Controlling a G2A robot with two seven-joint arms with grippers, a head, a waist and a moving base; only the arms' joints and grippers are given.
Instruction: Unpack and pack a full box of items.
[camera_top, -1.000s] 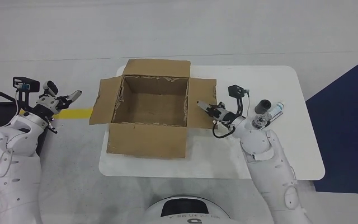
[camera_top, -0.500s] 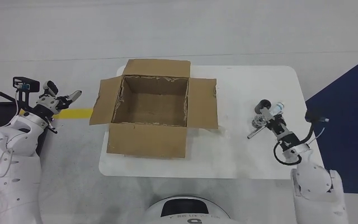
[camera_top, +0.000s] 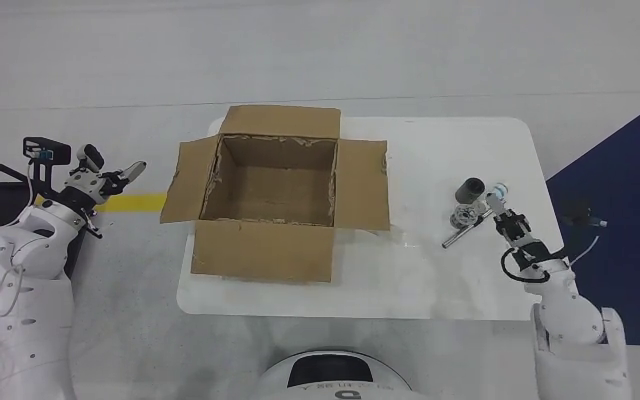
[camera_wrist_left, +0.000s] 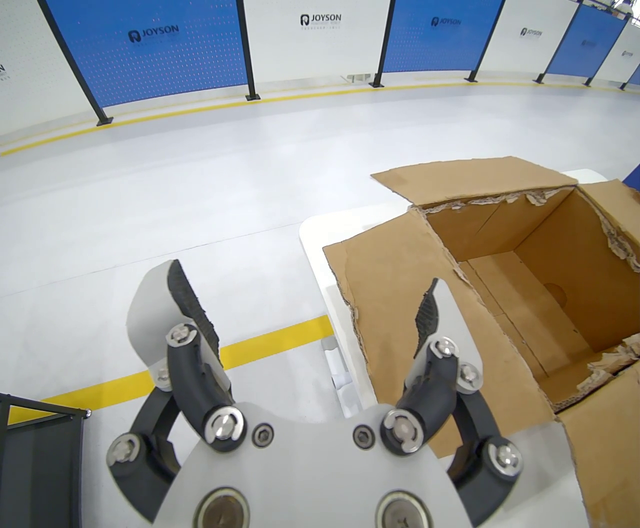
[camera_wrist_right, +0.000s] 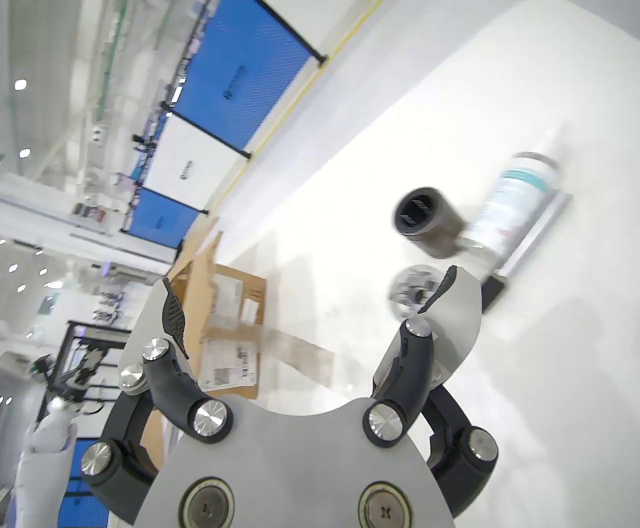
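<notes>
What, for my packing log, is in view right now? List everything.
cardboard box: one, brown, flaps open, looks empty, on the table's left half
table: one, white, under all items
cylinder: one, black, on the table right of the box
bottle: one, white, lying beside the cylinder
metal part: one, silvery, nearer the robot than the cylinder
rod: one, slim, grey, beside the metal part
left gripper: open, off the table's left edge
right gripper: open, by the bottle and rod

White table (camera_top: 450, 150), yellow floor line (camera_wrist_left: 280, 337), blue and white partition panels (camera_wrist_left: 150, 50), grey floor (camera_top: 300, 50)
</notes>
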